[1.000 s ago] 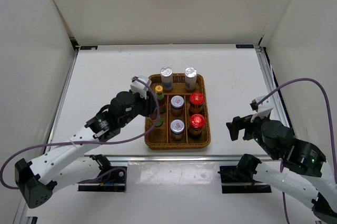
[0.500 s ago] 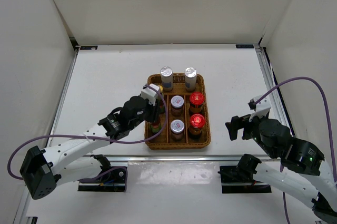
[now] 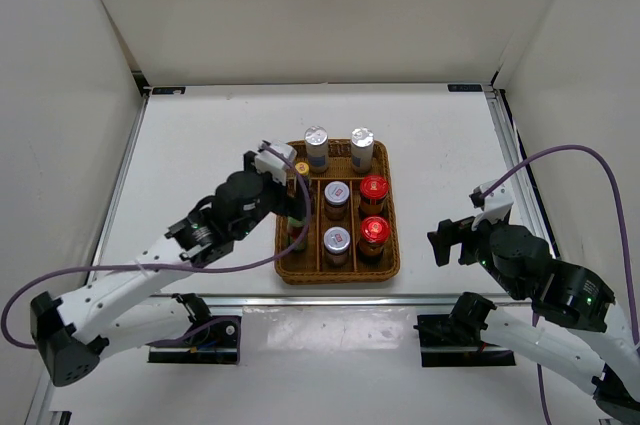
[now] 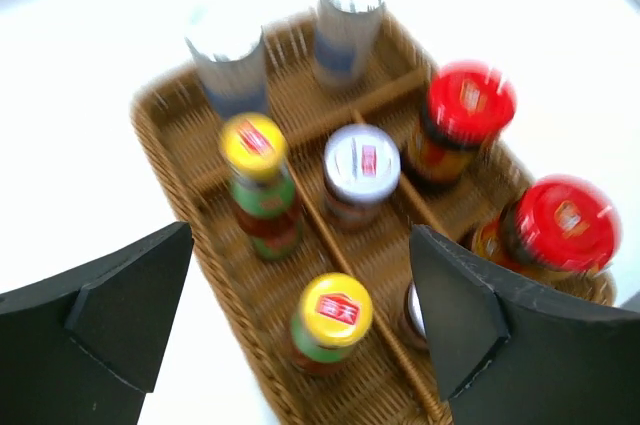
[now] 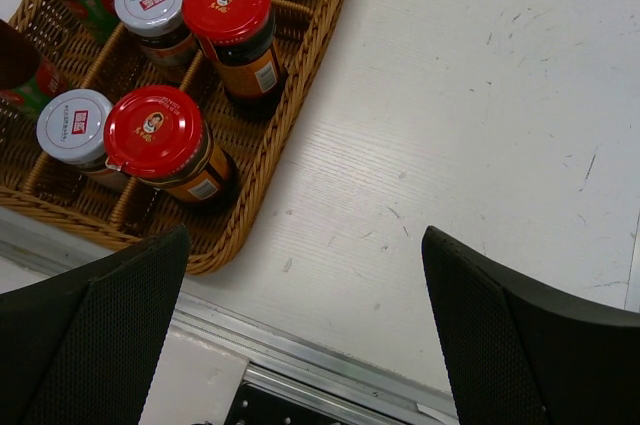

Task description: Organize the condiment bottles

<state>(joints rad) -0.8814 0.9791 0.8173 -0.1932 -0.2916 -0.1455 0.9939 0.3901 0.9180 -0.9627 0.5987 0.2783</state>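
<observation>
All the condiment bottles stand in the wicker tray (image 3: 338,275). Its left column holds two yellow-capped bottles (image 4: 254,140) (image 4: 336,310). Two silver-lidded jars (image 3: 336,192) (image 3: 336,239) fill the middle, two red-lidded jars (image 5: 226,3) (image 5: 153,130) the right, and two white shakers (image 3: 316,137) (image 3: 362,137) the back row. My left gripper (image 4: 300,270) hangs open above the near yellow-capped bottle, with its fingers on either side and apart from it. Right of the tray, my right gripper (image 5: 305,245) is open over bare table and holds nothing.
The tray's right rim (image 5: 250,185) lies just left of my right gripper. A metal rail (image 5: 330,365) runs along the table's near edge. White walls enclose the table on three sides.
My left gripper has opened and risen a little over the tray's left column, leaving the near yellow-capped bottle standing there. The right arm has not moved.
</observation>
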